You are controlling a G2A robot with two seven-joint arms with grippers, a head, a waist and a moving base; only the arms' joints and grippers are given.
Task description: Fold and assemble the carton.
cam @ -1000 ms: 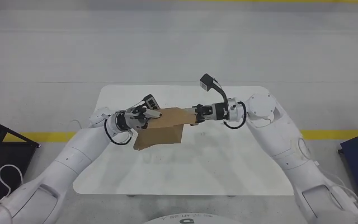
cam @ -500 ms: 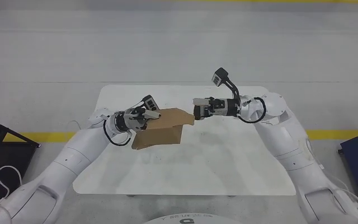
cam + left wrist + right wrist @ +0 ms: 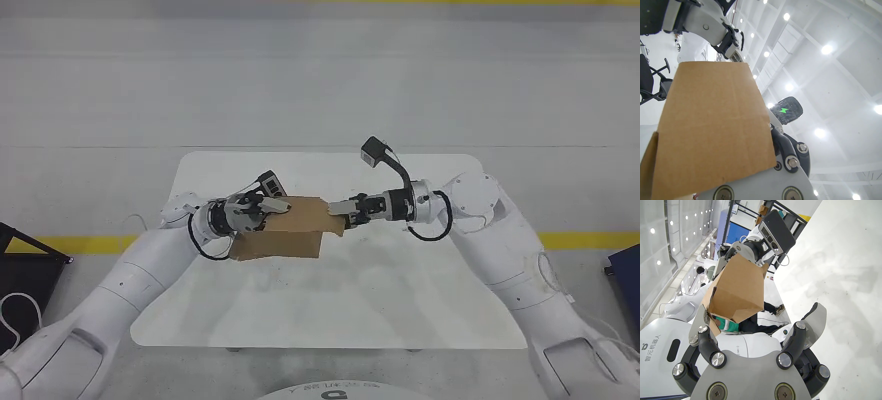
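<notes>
A brown carton (image 3: pixel 290 228) is held above the white table (image 3: pixel 400 300), partly squared up, with loose flaps at its right end. My left gripper (image 3: pixel 262 207) is shut on the carton's left end; in the left wrist view the carton (image 3: pixel 711 117) lies against one of the fingers (image 3: pixel 789 149). My right gripper (image 3: pixel 340 209) is open at the carton's right end. In the right wrist view the carton (image 3: pixel 738 289) hangs ahead of the right gripper (image 3: pixel 760 310), one of its fingers (image 3: pixel 703 318) touches a loose flap, and the other stands apart over the table.
The table's (image 3: pixel 838 266) front and right parts are bare. On the floor, a black frame (image 3: pixel 20 262) stands at the left and a blue object (image 3: pixel 628 270) at the right edge. A yellow floor line (image 3: pixel 80 243) runs behind the table.
The right gripper drew back to the right from the carton, then returned to its right end with the fingers open. The carton looks more squared. The left gripper kept its hold.
</notes>
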